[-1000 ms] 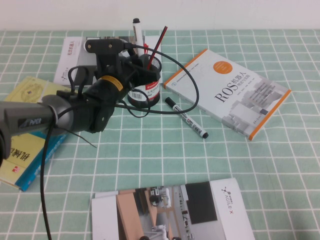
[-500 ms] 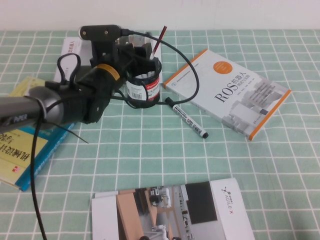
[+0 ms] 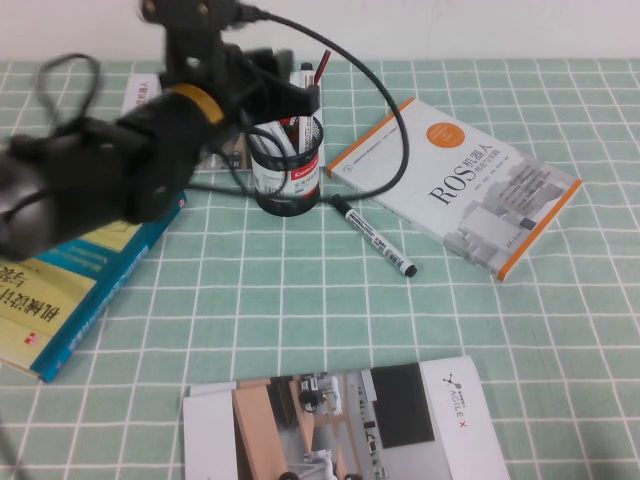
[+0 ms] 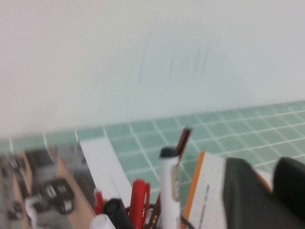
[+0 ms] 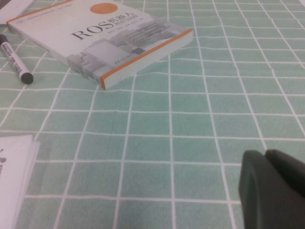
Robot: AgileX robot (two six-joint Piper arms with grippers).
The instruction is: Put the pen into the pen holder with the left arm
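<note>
The left claw (image 3: pixel 300 95) sits in the upper middle of the high view, above and just left of the pen holder (image 3: pixel 288 168). It has lifted away from the cup since a second ago, when it was low against the rim with the pen held upright over the opening. Whether its fingers are apart or together I cannot tell; nothing is between them in the left wrist view. The pen (image 3: pixel 303 85) now stands inside the holder, dark cap up, beside a red pencil (image 3: pixel 320 66). So the drop looks done and only the retreat is left.

Further out, a second marker (image 3: pixel 374 236) lies on the table (image 3: pixel 300 320) at centre, beside the ROS book (image 3: pixel 455 185).

The right claw (image 5: pixel 274 188) hangs over bare table at the lower right of its wrist view, fingers together.
</note>
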